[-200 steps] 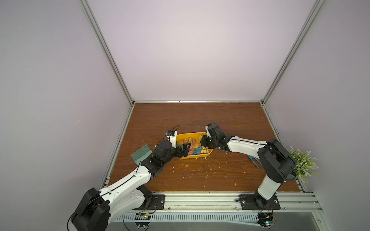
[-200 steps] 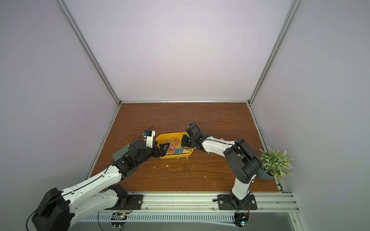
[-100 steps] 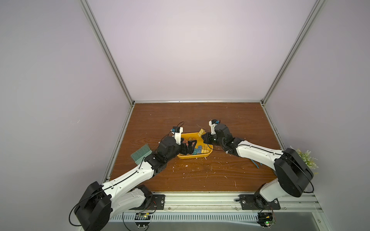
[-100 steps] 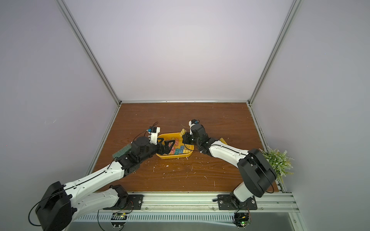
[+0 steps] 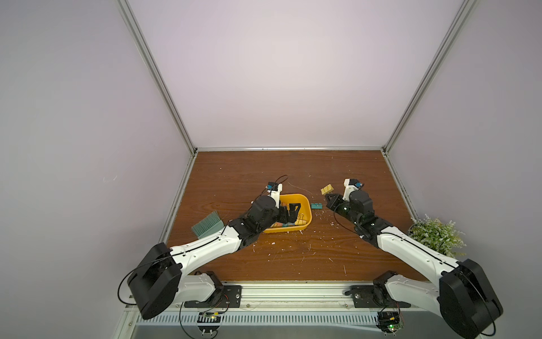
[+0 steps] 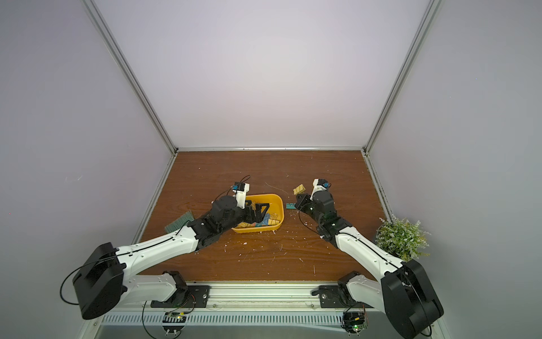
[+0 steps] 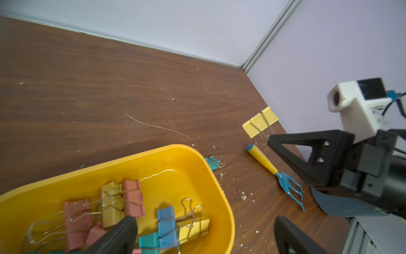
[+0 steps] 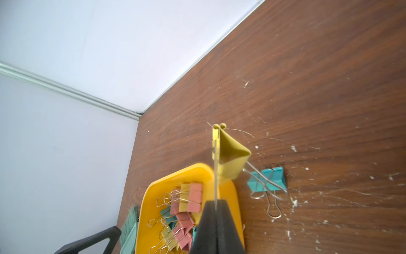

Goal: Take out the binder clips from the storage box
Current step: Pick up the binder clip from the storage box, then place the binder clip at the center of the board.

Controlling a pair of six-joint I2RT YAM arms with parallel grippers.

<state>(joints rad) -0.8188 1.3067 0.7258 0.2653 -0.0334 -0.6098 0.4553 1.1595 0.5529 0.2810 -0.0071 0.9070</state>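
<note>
The right gripper [image 8: 216, 201] was clamped tight on the thin wire handle of a yellow clip [image 8: 230, 158], and where it held that clip was what had changed. A second before, it had been down at the right end of the box [image 8: 151, 198]. Half a second before, it was rising from the far corner with the clip already in its grip. Now it hung clear of the rim, out over the bench [image 5: 293, 258] to the box's right. The clip stuck out ahead of the closed jaws and seemed to be off the surface. Close by, a teal clip [image 8: 267, 181] lay on the bench just beside the box, so this looked like the second one taken out, with only the release left to do. The left gripper [image 7: 204, 220] had moved as well, from the box's left end to hovering high over its right half. Its jaws were wide apart and held nothing, and one finger hovered over the clips [image 7: 133, 195] left inside. Those were pink, yellow, blue and teal, heaped at the near end with their handles crossing. Most of the work therefore seemed still ahead. The tangled handles could also let one lift drag a neighbour along.
</note>
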